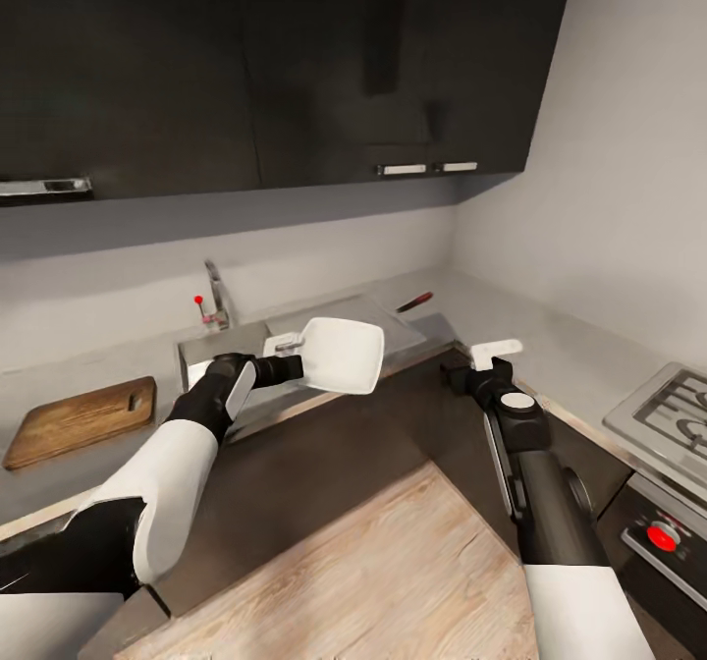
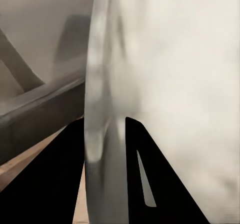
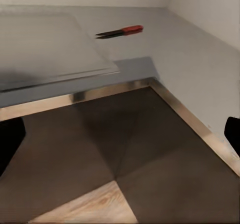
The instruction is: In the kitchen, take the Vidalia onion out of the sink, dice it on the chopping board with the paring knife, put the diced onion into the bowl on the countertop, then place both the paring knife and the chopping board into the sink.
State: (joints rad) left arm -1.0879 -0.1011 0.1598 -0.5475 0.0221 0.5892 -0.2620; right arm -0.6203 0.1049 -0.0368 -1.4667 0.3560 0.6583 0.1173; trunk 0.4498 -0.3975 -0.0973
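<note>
So over on the left of the head view the chopping board (image 1: 81, 418) is lying flat on the countertop (image 1: 570, 346), handle slot pointing toward the sink (image 1: 211, 351). Next along, the left gripper (image 1: 292, 365) is holding the bowl (image 1: 341, 354) up in the air over the sink, tilted up on its side. In the left wrist view you can see both fingers (image 2: 150, 184) pinched on the bowl's rim (image 2: 97, 114). The tap (image 1: 215, 297) with its red dot sits behind the basin. Further right the paring knife (image 1: 413, 302) lies on the counter just past the drainboard (image 1: 383, 321), red handle and all; the right wrist view catches it too (image 3: 120, 31). The right gripper (image 1: 483, 365) hangs near the counter's edge with its fingers spread wide, nothing in them. The stove (image 1: 668, 414) is at far right.
</note>
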